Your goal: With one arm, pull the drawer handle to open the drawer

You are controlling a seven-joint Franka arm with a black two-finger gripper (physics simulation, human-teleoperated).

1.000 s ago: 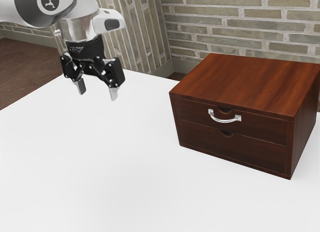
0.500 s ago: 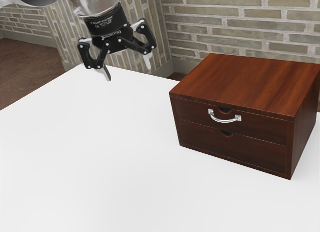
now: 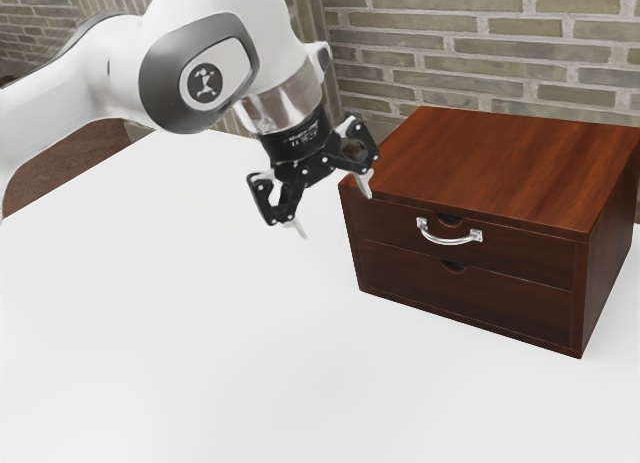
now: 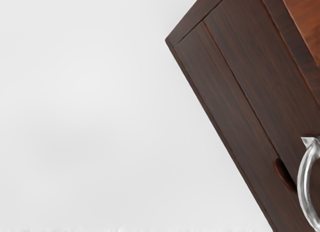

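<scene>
On the white table (image 3: 200,363) stands a dark reddish wooden cabinet (image 3: 520,158) with two stacked drawers, both fronts flush. The upper drawer (image 3: 520,248) has a curved silver handle (image 3: 449,233) at its middle. The gripper (image 3: 336,211) hangs spread and empty at the cabinet's corner toward the exterior view's left, one finger (image 3: 366,183) just beside the top edge and apart from the handle, with a brick wall (image 3: 480,43) behind.

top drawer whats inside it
The top drawer is shut, flush with the cabinet, so its inside is hidden. Its wooden front and silver handle are visible.
</scene>
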